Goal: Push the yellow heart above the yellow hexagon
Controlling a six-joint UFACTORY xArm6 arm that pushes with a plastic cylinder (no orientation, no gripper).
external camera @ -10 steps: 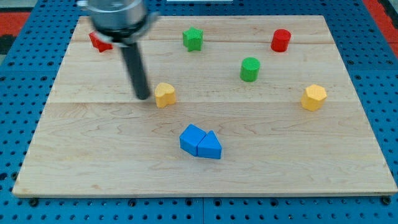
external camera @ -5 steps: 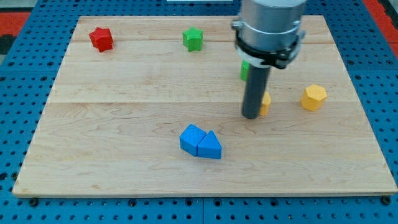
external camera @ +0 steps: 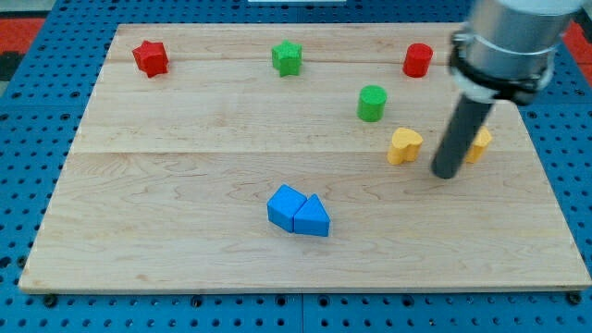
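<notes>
The yellow heart (external camera: 404, 145) is lying on the wooden counter (external camera: 185, 185), right of the middle, just below and to the view's right of the green cylinder (external camera: 372, 102). My tip (external camera: 446, 173) is resting on the counter to the view's right of the heart, a clear strip of wood showing between them, so I am not touching it. I am carrying no hand at all, only the straight dark rod, so there is nothing to call wide, narrow or holding.

The yellow hexagon (external camera: 482, 141) is sitting just behind my rod, toward the view's right; the rod is covering most of it and only its right part is peeking out, so I cannot tell whether the rod is touching it. The heart and the hexagon are lying at about the same height in the view, with my rod standing between them.

The red cylinder (external camera: 417, 59) is standing near the view's top, above the heart and hexagon. The green star-shaped block (external camera: 288, 57) is sitting at the top centre, and the red star-shaped block (external camera: 149, 57) at the top left. Two blue blocks are touching each other below the middle: a blue cube-like block (external camera: 285, 205) on the left and a blue triangle (external camera: 314, 219) on the right, well apart from my tip.
</notes>
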